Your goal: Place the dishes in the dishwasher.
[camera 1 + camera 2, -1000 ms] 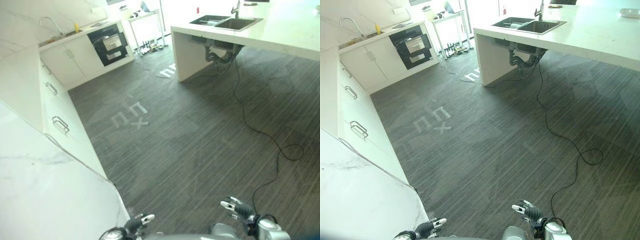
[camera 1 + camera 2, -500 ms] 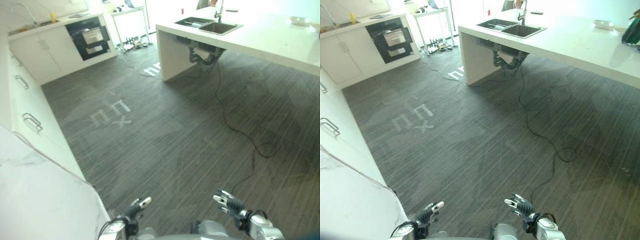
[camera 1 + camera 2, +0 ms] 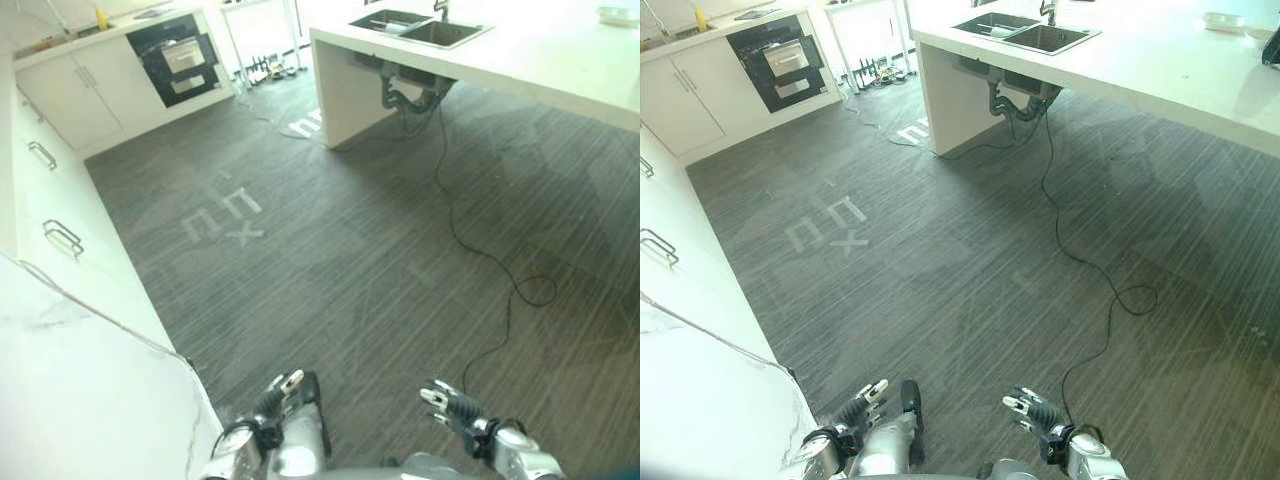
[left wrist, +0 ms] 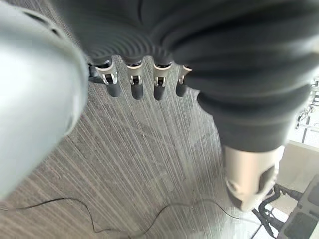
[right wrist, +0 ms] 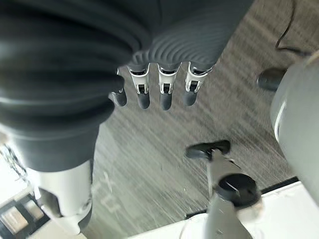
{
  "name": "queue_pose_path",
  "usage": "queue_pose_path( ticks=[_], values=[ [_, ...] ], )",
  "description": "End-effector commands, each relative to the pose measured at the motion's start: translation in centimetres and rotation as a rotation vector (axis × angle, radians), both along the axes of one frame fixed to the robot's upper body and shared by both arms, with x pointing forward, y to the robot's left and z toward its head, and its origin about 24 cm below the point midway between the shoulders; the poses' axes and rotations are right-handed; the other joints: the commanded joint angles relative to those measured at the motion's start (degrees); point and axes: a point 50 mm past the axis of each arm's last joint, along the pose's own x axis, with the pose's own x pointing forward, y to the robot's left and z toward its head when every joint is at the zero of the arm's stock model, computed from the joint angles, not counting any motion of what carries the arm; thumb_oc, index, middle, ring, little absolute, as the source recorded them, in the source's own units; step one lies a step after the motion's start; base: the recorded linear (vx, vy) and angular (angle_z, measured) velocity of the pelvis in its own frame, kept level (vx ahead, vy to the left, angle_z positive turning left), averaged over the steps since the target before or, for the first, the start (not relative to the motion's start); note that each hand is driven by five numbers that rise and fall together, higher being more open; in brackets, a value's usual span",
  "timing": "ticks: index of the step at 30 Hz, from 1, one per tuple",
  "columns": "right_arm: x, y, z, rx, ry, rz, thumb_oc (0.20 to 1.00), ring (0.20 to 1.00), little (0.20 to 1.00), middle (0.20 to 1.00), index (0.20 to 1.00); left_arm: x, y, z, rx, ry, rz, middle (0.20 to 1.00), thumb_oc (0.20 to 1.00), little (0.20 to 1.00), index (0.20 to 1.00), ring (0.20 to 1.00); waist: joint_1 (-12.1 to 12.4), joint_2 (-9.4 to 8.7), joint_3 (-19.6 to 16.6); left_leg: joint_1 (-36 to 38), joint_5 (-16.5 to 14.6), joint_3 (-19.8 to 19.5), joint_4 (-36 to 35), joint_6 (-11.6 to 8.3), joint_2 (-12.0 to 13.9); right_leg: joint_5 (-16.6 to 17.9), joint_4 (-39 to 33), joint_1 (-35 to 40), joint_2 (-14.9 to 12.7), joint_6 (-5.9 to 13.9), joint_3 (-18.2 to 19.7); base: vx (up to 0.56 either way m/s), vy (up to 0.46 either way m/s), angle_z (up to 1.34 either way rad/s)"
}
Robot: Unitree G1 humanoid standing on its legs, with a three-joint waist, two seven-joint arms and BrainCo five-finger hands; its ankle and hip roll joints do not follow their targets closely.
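Observation:
A black built-in appliance (image 3: 181, 62) sits in the white cabinet run at the far left. A small white dish (image 3: 1223, 18) rests on the island counter (image 3: 560, 60) at the far right, with a dark thing (image 3: 1272, 48) beside it at the view's edge. My left hand (image 3: 276, 394) and right hand (image 3: 449, 406) hang low over the grey floor, far from both. Each hand is open and holds nothing. The wrist views show straight fingers (image 4: 134, 85) on the left and straight fingers (image 5: 164, 92) on the right above bare floor.
The island counter holds a double sink (image 3: 420, 26) with pipes under it. White drawers with metal handles (image 3: 62, 236) line the left side. A marble worktop (image 3: 80, 400) fills the lower left. Wide grey floor (image 3: 340, 240) lies between them.
The whole picture has shifted, so the camera has moved. Both hands stay low, open and empty.

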Motion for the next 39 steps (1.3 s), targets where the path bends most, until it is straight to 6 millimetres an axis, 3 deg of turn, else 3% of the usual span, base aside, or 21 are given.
queue_pose_path(
  ticks=[1, 3, 5, 8, 11, 13, 15, 16, 17, 19, 21, 22, 24, 26, 28, 30, 33, 34, 35, 38, 39],
  values=[
    [2.4, 1.2, 2.0, 0.093, -0.131, -0.017, 1.0, 1.0, 1.0, 1.0, 1.0, 2.1, 1.5, 2.2, 0.068, -0.135, -0.096, 1.0, 1.0, 1.0, 1.0, 1.0, 1.9, -1.68, -0.5, 0.4, 2.0, -0.4, 5.0, 1.31, -2.3, 0.4, -1.8, 6.4, -5.6, 3.73, -5.6, 0.39, 0.311, -0.04],
    [2.4, 1.6, 2.0, 0.1, -0.143, -0.004, 1.0, 1.0, 1.0, 1.0, 1.0, 2.0, 2.0, 2.2, 0.109, -0.126, -0.129, 1.0, 1.0, 1.0, 1.0, 1.0, 2.7, -2.42, -1.7, 2.1, -0.3, 0.7, 4.6, 3.42, -4.2, -1.7, -0.3, 8.5, -6.9, 4.63, -6.7, 0.4, 0.315, -0.16],
    [2.6, 2.2, 2.3, 0.096, -0.166, 0.005, 1.0, 1.0, 1.0, 1.0, 1.0, 2.1, 2.3, 2.2, 0.118, -0.116, -0.143, 1.0, 1.0, 1.0, 1.0, 1.0, 2.7, -2.94, -2.8, 3.8, -1.6, 0.7, 3.0, 5.32, -6.7, -0.6, 4.0, 8.0, -8.6, 6.15, -7.2, 0.29, 0.32, -0.26],
    [3.3, 2.8, 2.9, 0.112, -0.208, -0.019, 1.0, 1.0, 1.0, 1.0, 1.0, 2.8, 2.3, 2.6, 0.131, -0.132, -0.173, 1.0, 1.0, 1.0, 1.0, 1.0, 1.8, -3.58, -3.4, 6.2, -4.3, -0.5, 1.3, 9.21, -11.0, 6.3, 17.4, 4.0, -11.0, 10.07, -5.5, 0.2, 0.318, 0.08],
    [3.5, 3.5, 3.4, 0.125, -0.244, -0.04, 1.0, 1.0, 1.0, 1.0, 1.0, 3.9, 2.3, 3.4, 0.145, -0.169, -0.187, 1.0, 1.0, 1.0, 1.0, 1.0, 0.5, -3.6, -3.3, 7.5, -5.7, -0.9, 0.3, 12.48, -13.1, 17.7, 30.4, -1.7, -7.7, 14.18, -1.4, 0.1, 0.213, 0.48],
    [3.5, 3.7, 3.5, 0.13, -0.254, -0.052, 1.0, 1.0, 1.0, 1.0, 1.0, 4.4, 2.3, 3.9, 0.165, -0.193, -0.187, 1.0, 1.0, 1.0, 1.0, 1.0, -0.1, -2.94, -3.1, 8.9, -6.8, -1.0, -0.2, 13.41, -13.6, 18.6, 36.5, -6.1, -8.7, 13.49, -1.6, 0.16, 0.185, 0.49],
    [4.1, 3.4, 3.9, 0.116, -0.287, -0.05, 1.0, 1.0, 1.0, 1.0, 1.0, 4.9, 2.2, 4.4, 0.184, -0.232, -0.194, 1.0, 1.0, 1.0, 1.0, 1.0, -1.5, -2.79, -2.0, 11.9, -8.3, -1.9, -0.6, 13.33, -14.8, 13.3, 33.8, -10.8, -10.1, 12.26, -3.7, 0.24, 0.077, -0.16],
    [4.4, 3.1, 4.1, 0.108, -0.299, -0.054, 1.0, 1.0, 1.0, 1.0, 1.0, 5.2, 2.3, 4.7, 0.182, -0.245, -0.194, 1.0, 1.0, 1.0, 1.0, 1.0, -2.1, -1.71, -1.4, 12.6, -7.7, -1.9, -0.5, 12.83, -13.4, 12.6, 30.1, -13.4, -9.3, 10.21, -5.6, 0.17, -0.066, -0.18],
    [4.5, 2.9, 4.2, 0.105, -0.301, -0.061, 1.0, 1.0, 1.0, 1.0, 1.0, 5.3, 2.4, 4.9, 0.182, -0.248, -0.193, 1.0, 1.0, 1.0, 1.0, 1.0, -2.4, -1.55, -1.0, 13.8, -8.0, -2.7, -0.8, 12.41, -13.3, 12.8, 26.2, -14.4, -9.5, 9.96, -6.1, 0.17, -0.104, -0.06],
    [4.5, 2.4, 4.3, 0.106, -0.298, -0.072, 1.0, 1.0, 1.0, 1.0, 1.0, 5.4, 2.7, 5.1, 0.187, -0.25, -0.188, 1.0, 1.0, 1.0, 1.0, 1.0, -3.3, -1.82, -0.3, 15.9, -9.0, -4.1, -1.3, 11.7, -13.6, 14.9, 17.3, -16.6, -10.3, 10.11, -6.6, 0.25, -0.112, 0.17],
    [4.3, 2.0, 4.3, 0.107, -0.294, -0.078, 1.0, 1.0, 1.0, 1.0, 1.0, 5.2, 2.8, 5.1, 0.18, -0.242, -0.179, 1.0, 1.0, 1.0, 1.0, 1.0, -4.6, -2.74, 0.3, 19.2, -12.0, -5.9, -1.7, 11.14, -14.8, 19.6, 8.3, -19.5, -11.8, 12.0, -5.8, 0.4, -0.141, 0.09],
    [4.1, 1.9, 4.3, 0.112, -0.29, -0.081, 1.0, 1.0, 1.0, 1.0, 1.0, 5.0, 2.7, 5.0, 0.163, -0.235, -0.173, 1.0, 1.0, 1.0, 1.0, 1.0, -5.3, -3.36, 0.7, 20.2, -13.2, -5.9, -1.3, 11.19, -15.3, 23.8, 4.1, -20.9, -12.9, 12.54, -6.3, 0.37, -0.122, 0.07],
    [3.7, 1.8, 4.0, 0.158, -0.259, -0.112, 1.0, 1.0, 1.0, 1.0, 1.0, 4.4, 2.4, 4.7, 0.124, -0.221, -0.17, 1.0, 1.0, 1.0, 1.0, 1.0, -5.8, -3.5, 1.0, 22.2, -15.5, -6.7, -1.1, 11.09, -15.5, 26.1, 1.4, -22.2, -14.3, 13.38, -6.4, 0.4, -0.138, 0.29],
    [3.5, 1.4, 3.8, 0.141, -0.258, -0.128, 1.0, 1.0, 1.0, 1.0, 1.0, 4.0, 1.9, 4.7, 0.122, -0.243, -0.229, 1.0, 1.0, 1.0, 1.0, 1.0, -5.5, -3.62, 0.3, 22.5, -17.5, -5.7, 2.7, 10.91, -15.0, 22.9, 0.7, -19.4, -15.0, 12.35, -8.6, 0.69, -0.337, 0.43],
    [3.7, 0.6, 4.0, 0.133, -0.274, -0.133, 1.0, 1.0, 1.0, 1.0, 1.0, 3.9, 1.4, 4.7, 0.062, -0.245, -0.217, 1.0, 1.0, 1.0, 1.0, 1.0, -6.0, -3.6, -1.7, 23.2, -20.7, -5.6, 8.7, 9.82, -13.6, 17.9, 2.3, -17.6, -13.2, 9.64, -8.0, 0.69, -0.316, 0.67],
    [3.9, 0.5, 4.2, 0.137, -0.273, -0.131, 1.0, 1.0, 1.0, 1.0, 1.0, 3.7, 0.9, 4.5, -0.032, -0.225, -0.171, 1.0, 1.0, 1.0, 1.0, 1.0, -6.0, -3.28, -2.9, 23.6, -20.5, -5.5, 12.5, 8.31, -12.5, 15.7, 2.2, -16.1, -11.7, 7.48, -9.1, 0.45, -0.19, 0.39],
    [4.3, 0.2, 4.5, 0.136, -0.275, -0.113, 1.0, 1.0, 1.0, 1.0, 1.0, 4.0, -0.3, 4.4, -0.114, -0.224, -0.131, 1.0, 1.0, 1.0, 1.0, 1.0, -5.8, -3.12, -4.4, 18.8, -9.3, -6.5, 30.2, 3.44, -9.6, 11.5, 0.1, -12.6, -8.0, 2.73, -9.4, 0.32, -0.206, -0.38],
    [4.3, 0.1, 4.5, 0.125, -0.275, -0.1, 1.0, 1.0, 1.0, 1.0, 1.0, 4.1, -0.6, 4.4, -0.132, -0.227, -0.132, 1.0, 1.0, 1.0, 1.0, 1.0, -5.5, -2.96, -4.1, 14.5, -8.3, -6.5, 39.4, 1.88, -7.5, 9.4, -0.1, -10.6, -6.8, 1.8, -8.7, 0.37, -0.256, -0.42],
    [4.2, -0.1, 4.5, 0.109, -0.274, -0.088, 1.0, 1.0, 1.0, 1.0, 1.0, 4.3, -1.0, 4.5, -0.147, -0.236, -0.154, 1.0, 1.0, 1.0, 1.0, 1.0, -4.9, -3.41, -3.0, 7.6, -7.8, -5.7, 47.6, 1.91, -5.0, 8.1, -0.8, -8.1, -6.5, 0.44, -8.6, 0.32, -0.176, -0.35],
    [4.4, -0.2, 4.6, 0.112, -0.274, -0.086, 1.0, 1.0, 1.0, 1.0, 1.0, 4.5, -1.5, 4.6, -0.173, -0.247, -0.179, 1.0, 1.0, 1.0, 1.0, 1.0, -3.9, -3.3, -1.7, 3.0, -8.9, -5.1, 44.0, 3.3, -4.7, 7.4, -1.4, -5.4, -6.1, 0.44, -7.6, 0.18, 0.0, -0.35],
    [4.5, -0.1, 4.6, 0.113, -0.276, -0.079, 1.0, 1.0, 1.0, 1.0, 1.0, 4.4, -1.6, 4.6, -0.192, -0.253, -0.182, 1.0, 1.0, 1.0, 1.0, 1.0, -3.6, -3.92, -1.3, 2.2, -7.1, -3.4, 40.2, 4.41, -5.0, 8.0, -2.1, -4.8, -6.6, 0.3, -7.4, 0.21, 0.048, -0.53]
  ],
)
